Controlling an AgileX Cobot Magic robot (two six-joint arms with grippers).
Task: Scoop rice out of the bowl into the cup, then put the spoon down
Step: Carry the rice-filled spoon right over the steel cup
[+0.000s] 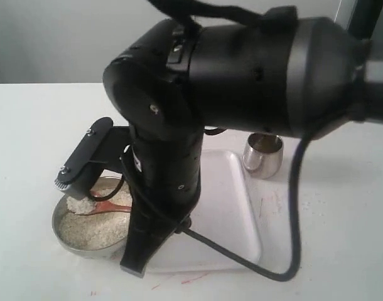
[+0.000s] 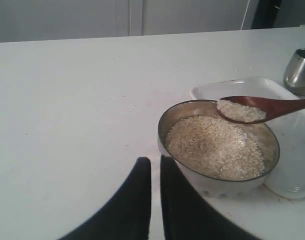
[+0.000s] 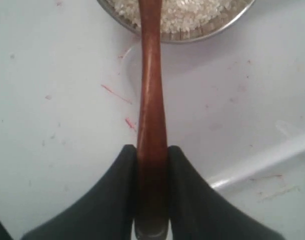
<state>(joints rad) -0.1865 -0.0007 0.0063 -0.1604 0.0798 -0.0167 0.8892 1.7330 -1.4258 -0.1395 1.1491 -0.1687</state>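
With the right gripper clamped on the spoon, any tilt could spill heaped rice before the cup.

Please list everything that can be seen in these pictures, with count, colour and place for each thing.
table: one, white, under everything
tray: one, white, on the table, nothing on it
bowl: one, shiny steel, on the table beside the tray
rice: one mass, off-white, in the bowl, plus a heap on the spoon's head
spoon: one, reddish-brown wood, head over the bowl
cup: one, shiny steel, on the table by the tray's far edge
red marks: a few, on the table
cable: one, black, hanging from the arm
left gripper: black, part open, holding nothing, near the bowl
right gripper: black, shut on the spoon's handle
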